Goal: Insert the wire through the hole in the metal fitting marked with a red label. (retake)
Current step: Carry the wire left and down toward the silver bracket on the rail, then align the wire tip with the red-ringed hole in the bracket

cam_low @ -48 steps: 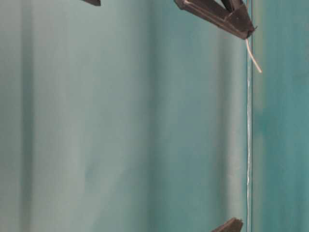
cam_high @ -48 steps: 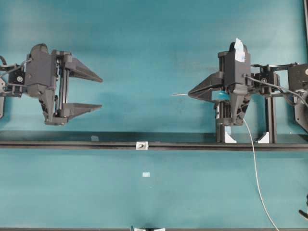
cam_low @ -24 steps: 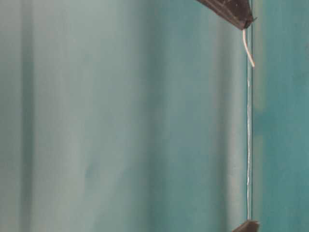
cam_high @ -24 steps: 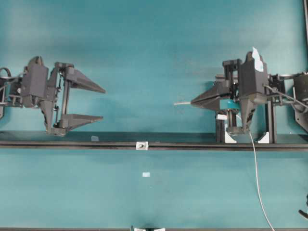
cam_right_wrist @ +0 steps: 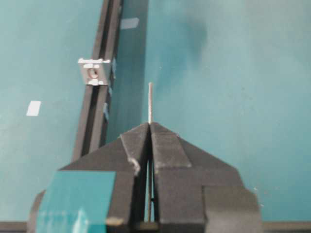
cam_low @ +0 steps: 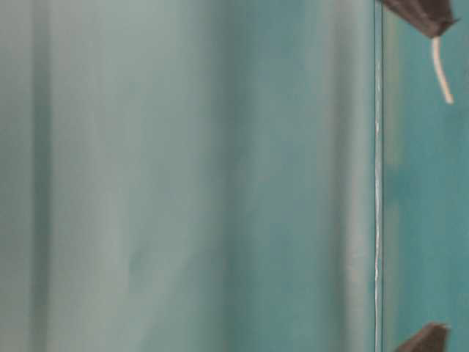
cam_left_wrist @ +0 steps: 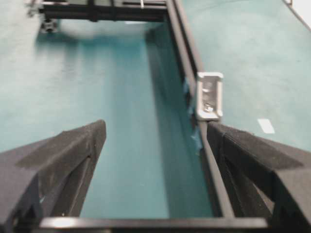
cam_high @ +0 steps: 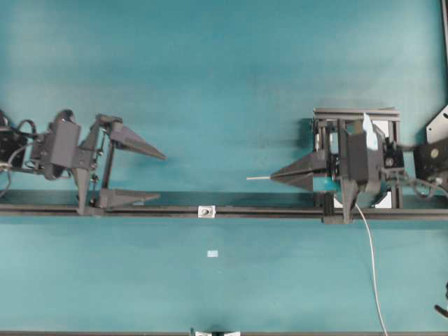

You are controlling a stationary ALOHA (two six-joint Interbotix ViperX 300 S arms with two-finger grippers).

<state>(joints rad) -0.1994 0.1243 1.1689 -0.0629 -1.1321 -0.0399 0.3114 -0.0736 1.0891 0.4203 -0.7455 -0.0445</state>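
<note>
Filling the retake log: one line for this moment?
right gripper: shut on wire, tip free | left gripper: open, empty | metal fitting: on rail, between the arms | hole: not yet threaded

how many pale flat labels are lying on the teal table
2. One small label lies below the black rail, just right of the metal fitting; a fainter one lies above the rail, left of the fitting. Others may be hidden.
</note>
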